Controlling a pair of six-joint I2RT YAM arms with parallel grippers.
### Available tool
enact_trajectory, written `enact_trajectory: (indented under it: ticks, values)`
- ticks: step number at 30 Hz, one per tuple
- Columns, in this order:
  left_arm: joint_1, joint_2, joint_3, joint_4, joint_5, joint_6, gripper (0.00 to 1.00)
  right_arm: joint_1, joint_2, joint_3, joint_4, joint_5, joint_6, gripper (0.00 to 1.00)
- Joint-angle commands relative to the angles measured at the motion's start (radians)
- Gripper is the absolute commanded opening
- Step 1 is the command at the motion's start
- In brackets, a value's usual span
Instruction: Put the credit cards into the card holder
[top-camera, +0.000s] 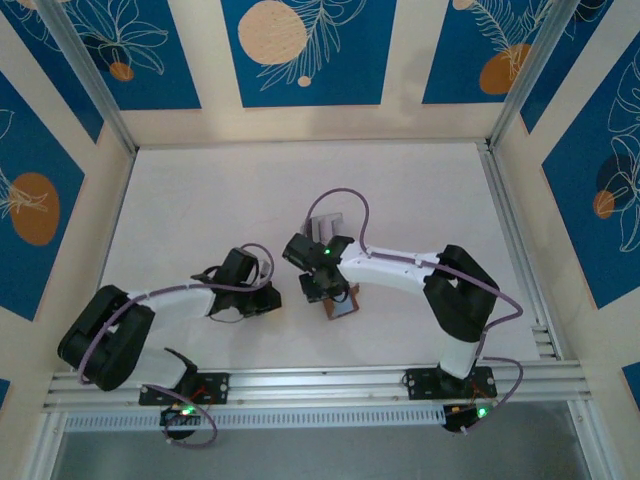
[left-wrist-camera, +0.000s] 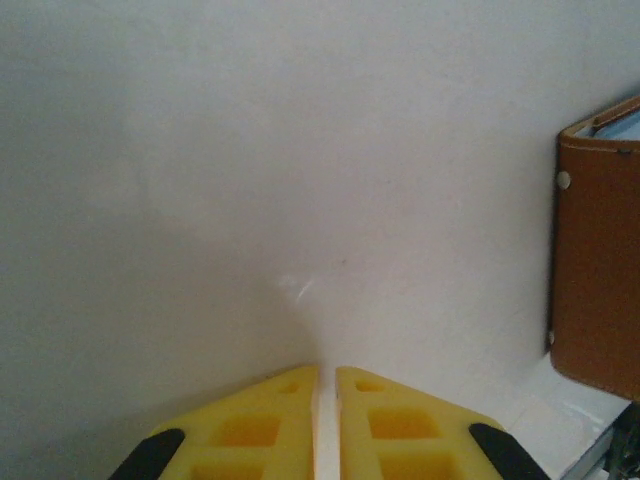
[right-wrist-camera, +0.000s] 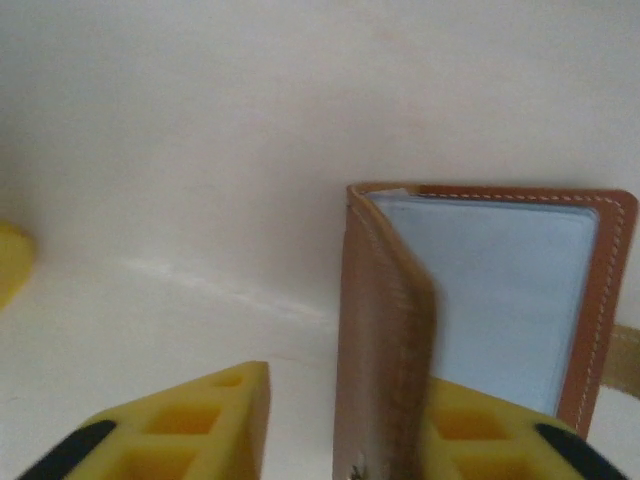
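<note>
My right tool (right-wrist-camera: 345, 385) stands released astride the open brown leather folding wallet (right-wrist-camera: 385, 330), left tool (left-wrist-camera: 327, 372) clenched empty; gripping the wallet's flap comes next, I judge.

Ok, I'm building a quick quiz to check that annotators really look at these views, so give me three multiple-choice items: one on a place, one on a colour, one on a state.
1. Where does one flap of the card holder stand relative to the right gripper?
A. between its fingers
B. left of both fingers
C. far behind them

2. What colour is the card holder's inner pocket?
A. red
B. bluish-grey
C. green

3. What state is the card holder in?
A. snapped shut
B. open
C. rolled up

Answers:
1 A, the right wrist view shows the brown flap rising between the two yellow fingers.
2 B, the pocket looks pale blue-grey inside the stitched brown rim.
3 B, the inner pocket is exposed beside the raised flap.
</note>
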Motion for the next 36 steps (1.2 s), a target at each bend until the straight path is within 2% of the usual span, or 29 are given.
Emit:
enact_trajectory:
  ticks: [1,5,7,12,16,22,27,30,36]
  values:
    - [0.003,-0.03,0.031,-0.094,-0.036,0.023,0.13,-0.04,-0.02,-0.059,0.138,-0.247,-0.018,0.41]
    - [0.01,-0.031,0.044,-0.119,-0.031,0.026,0.14,-0.074,-0.041,-0.114,0.218,-0.365,-0.018,0.47]
    - [0.011,-0.026,0.045,-0.119,-0.022,0.025,0.14,-0.079,-0.057,-0.131,0.237,-0.372,-0.009,0.47]
    - [0.01,-0.012,0.042,-0.103,-0.001,0.022,0.14,-0.054,-0.08,-0.086,0.082,-0.111,0.002,0.16]
    - [0.011,0.002,0.047,-0.098,0.003,0.029,0.14,-0.024,-0.042,-0.018,-0.096,0.116,0.003,0.0]
    - [0.01,0.0,0.05,-0.109,-0.005,0.029,0.14,0.047,0.088,0.086,-0.247,0.315,0.025,0.0]
    - [0.014,0.005,0.062,-0.161,-0.049,0.02,0.12,0.108,0.229,0.194,-0.304,0.355,0.025,0.02]
    - [0.021,0.012,0.059,-0.171,-0.055,0.005,0.12,0.117,0.274,0.214,-0.279,0.296,0.007,0.08]
    - [0.036,-0.022,0.048,-0.181,-0.057,-0.01,0.12,0.096,0.201,0.108,-0.068,0.015,-0.061,0.35]
